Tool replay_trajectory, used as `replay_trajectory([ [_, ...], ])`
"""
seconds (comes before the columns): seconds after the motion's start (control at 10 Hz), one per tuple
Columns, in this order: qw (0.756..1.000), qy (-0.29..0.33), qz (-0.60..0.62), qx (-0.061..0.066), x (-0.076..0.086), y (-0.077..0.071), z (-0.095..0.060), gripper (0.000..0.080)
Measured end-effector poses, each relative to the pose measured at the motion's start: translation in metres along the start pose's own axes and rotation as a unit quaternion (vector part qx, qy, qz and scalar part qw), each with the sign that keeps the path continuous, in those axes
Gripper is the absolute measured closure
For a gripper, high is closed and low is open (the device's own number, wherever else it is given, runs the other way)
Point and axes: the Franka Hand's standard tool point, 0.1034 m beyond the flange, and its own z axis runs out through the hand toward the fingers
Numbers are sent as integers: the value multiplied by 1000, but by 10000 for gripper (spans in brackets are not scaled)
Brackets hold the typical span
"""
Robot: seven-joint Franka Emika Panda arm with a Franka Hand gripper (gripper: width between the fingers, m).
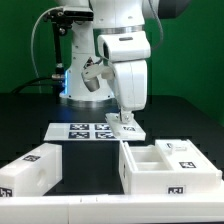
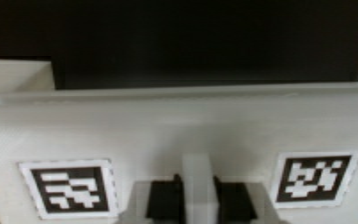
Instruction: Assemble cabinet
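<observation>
Where the arm [image 1: 122, 55] ends, I see the claw [image 1: 126, 117] [image 2: 186, 198] pointing straight down. Its two dark fingers [image 2: 160, 203] are pressed almost together, with only a thin pale strip between them, a rib being pinched.

The tips meet a tagged panel [image 1: 131, 127] [image 2: 176, 120] of the cabinet. It is white plastic with a raised edge, and in the wrist view it carries one black-and-white square tag on either side of the fingers. This panel hangs from the claw above the middle of the black worktop [image 1: 30, 110], just beside the end of the marker board [image 1: 78, 131] on the exterior view's right.

Nearer the front edge, toward the corner on the exterior view's right, stands the open cabinet box [image 1: 150, 172]. It is white, open on top, split by an inner wall into compartments, and has a tag on its front wall.

Toward the front corner on the exterior view's left rests a low white block [image 1: 32, 170], tagged on top and on its end, well apart from the box.
</observation>
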Motion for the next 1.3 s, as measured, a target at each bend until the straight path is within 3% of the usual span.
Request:
replay_trajectory([
  [0.5,1000,-14,19,3,4,3,0,734],
  [0.7,999,-20,36,-8,-2,1,-1,734],
  [1.1,999,-24,43,-5,-4,0,1,734],
  [1.3,999,-26,34,3,1,-9,4,734],
])
